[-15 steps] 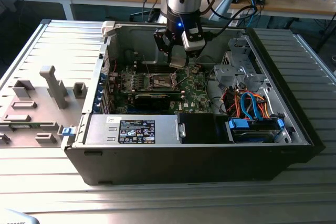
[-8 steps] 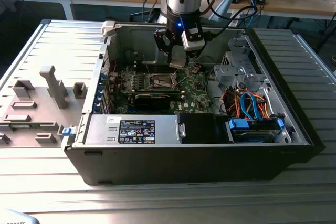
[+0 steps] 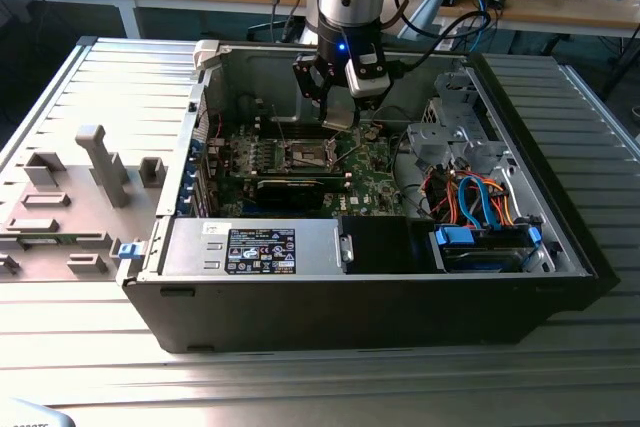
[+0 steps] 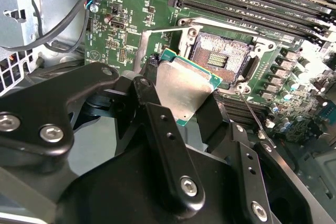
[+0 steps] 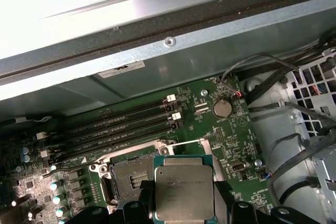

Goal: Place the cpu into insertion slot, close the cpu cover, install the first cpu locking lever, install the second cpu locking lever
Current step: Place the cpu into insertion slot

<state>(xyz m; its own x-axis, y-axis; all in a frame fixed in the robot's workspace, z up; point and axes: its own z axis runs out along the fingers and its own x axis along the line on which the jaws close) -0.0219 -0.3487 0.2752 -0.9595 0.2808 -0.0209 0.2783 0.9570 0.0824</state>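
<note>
My gripper is shut on the cpu, a flat silvery square chip with a green edge, held by its two sides between black fingers. In both wrist views the cpu hangs tilted just above and beside the insertion slot, whose dark pin field lies bare. The slot sits mid-board inside the open computer case. The cpu cover, a thin silver frame, stands swung open at the slot's edge. A thin lever rod sticks up free beside the slot.
Long memory slots run beside the socket. A long black card and a silver panel with a black-and-white label lie in front. Cables and a metal cage fill the exterior view's right. The case wall rises behind.
</note>
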